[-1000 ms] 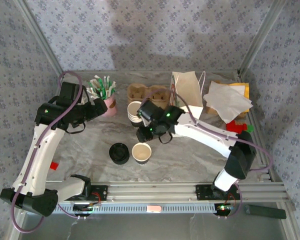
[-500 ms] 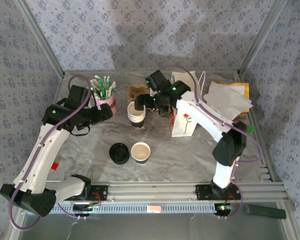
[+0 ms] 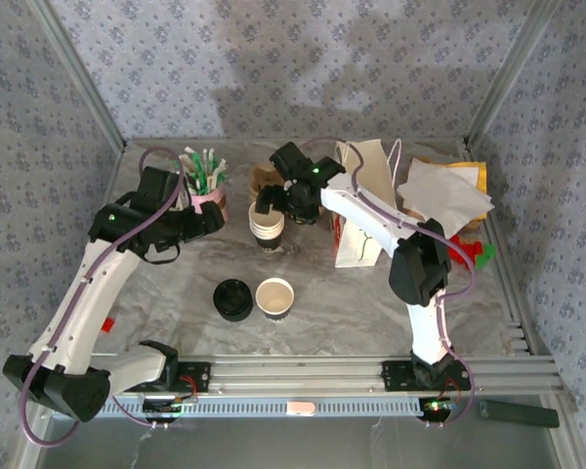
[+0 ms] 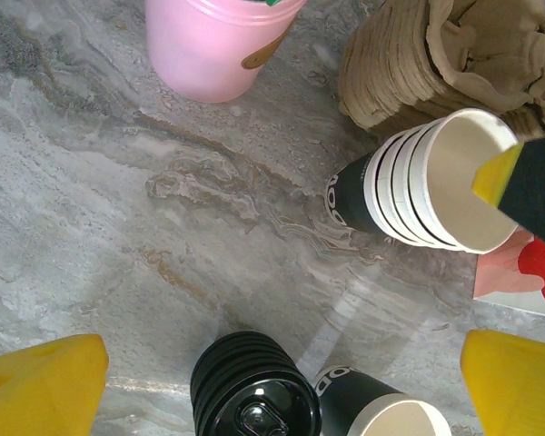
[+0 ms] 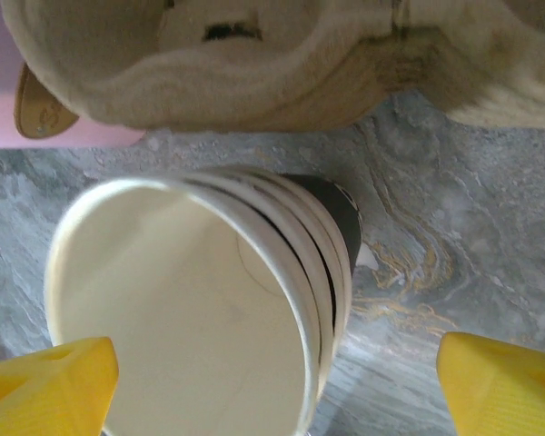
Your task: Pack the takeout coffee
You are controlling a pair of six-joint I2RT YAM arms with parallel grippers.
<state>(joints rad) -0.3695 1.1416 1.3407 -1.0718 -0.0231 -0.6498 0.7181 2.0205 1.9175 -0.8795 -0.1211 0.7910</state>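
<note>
The takeout coffee is out of view. A single lidless paper cup [image 3: 274, 298] [image 4: 391, 413] stands at the table's front middle, beside a low pile of black lids [image 3: 232, 299] [image 4: 250, 395]. Behind them stands a stack of lidless cups [image 3: 267, 225] [image 4: 436, 182] [image 5: 191, 300]. My right gripper [image 3: 273, 200] [image 5: 272, 386] hovers open right over that stack, its yellow fingers on either side of the top rim. My left gripper [image 3: 211, 219] [image 4: 272, 391] hangs open above the table left of the stack, with nothing between its fingers.
A white paper bag [image 3: 361, 210] stands right of the stack. Brown cup carriers [image 3: 273, 179] [image 4: 436, 54] [image 5: 254, 64] sit behind the stack. A pink cup of stirrers [image 3: 207, 186] [image 4: 213, 45] stands at back left, with napkins [image 3: 444, 195] at back right.
My right gripper has swung from just above the single cup back to the cup stack, and its jaws have widened. The left arm has shifted slightly.
</note>
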